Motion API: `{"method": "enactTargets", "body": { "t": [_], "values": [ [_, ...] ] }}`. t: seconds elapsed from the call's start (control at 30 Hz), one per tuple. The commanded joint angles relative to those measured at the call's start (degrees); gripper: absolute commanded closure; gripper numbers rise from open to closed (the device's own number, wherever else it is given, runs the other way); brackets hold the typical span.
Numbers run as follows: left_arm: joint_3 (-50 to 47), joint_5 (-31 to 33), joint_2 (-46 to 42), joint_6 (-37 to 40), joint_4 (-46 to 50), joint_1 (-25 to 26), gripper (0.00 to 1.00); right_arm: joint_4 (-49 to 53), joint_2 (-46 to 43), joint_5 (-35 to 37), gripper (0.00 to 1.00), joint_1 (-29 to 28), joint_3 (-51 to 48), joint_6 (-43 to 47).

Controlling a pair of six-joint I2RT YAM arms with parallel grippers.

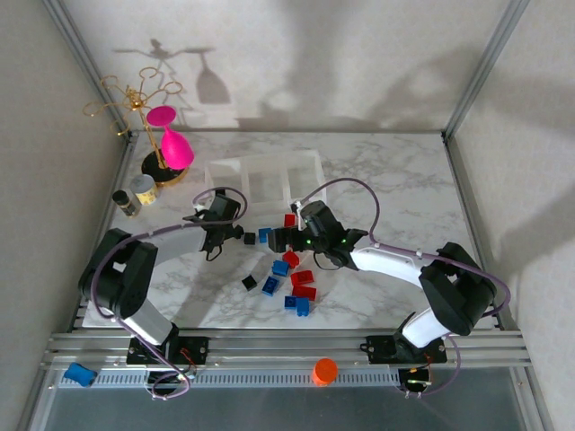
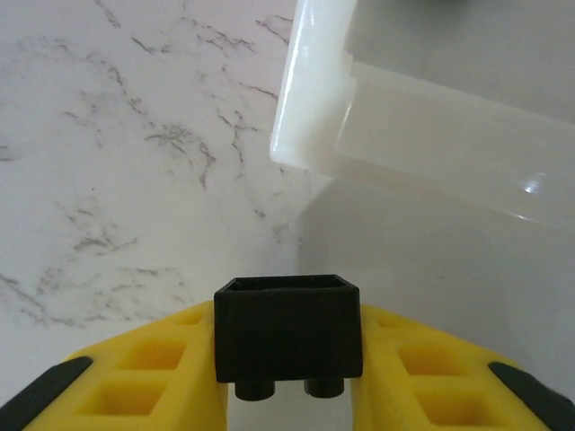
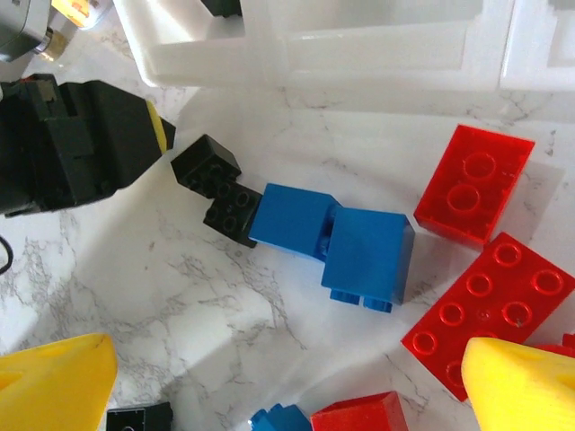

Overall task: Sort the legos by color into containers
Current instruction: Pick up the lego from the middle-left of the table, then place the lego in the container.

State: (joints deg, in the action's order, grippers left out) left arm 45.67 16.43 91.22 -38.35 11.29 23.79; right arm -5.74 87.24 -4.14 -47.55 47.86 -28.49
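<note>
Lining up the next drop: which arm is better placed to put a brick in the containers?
Left. The left hand is shut on a black brick, with the containers' corner just ahead. The right hand is open and empty, above loose blue bricks and red bricks.

L gripper just below containers; R gripper above scattered red/blue/blk legos.

Mostly plastic, mostly smooth
We see glossy, smooth plastic legos in front of the milky translucent plastic containers, all on a polished, grey-veined marble-look tabletop.
</note>
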Motion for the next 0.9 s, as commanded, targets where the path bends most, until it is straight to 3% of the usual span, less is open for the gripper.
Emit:
{"method": "enactTargets", "body": {
  "t": [0.0, 0.27, 0.87],
  "values": [
    [-0.65, 0.8, -4.22, -0.88, 3.86, 1.15, 0.66, 0.69, 0.74, 0.72, 0.01, -0.47, 2.48, 1.8],
    [5.46, -0.41, -8.41, 0.06, 8.16, 1.35, 0.65, 1.43, 2.11, 1.24, 0.01, 0.24, 6.75, 2.89],
    [31.93, 3.18, 15.12, 3.17, 9.34, -3.88, 0.63, 2.87, 3.39, 1.66, 0.01, 5.27, 10.06, 3.65]
  ]
}}
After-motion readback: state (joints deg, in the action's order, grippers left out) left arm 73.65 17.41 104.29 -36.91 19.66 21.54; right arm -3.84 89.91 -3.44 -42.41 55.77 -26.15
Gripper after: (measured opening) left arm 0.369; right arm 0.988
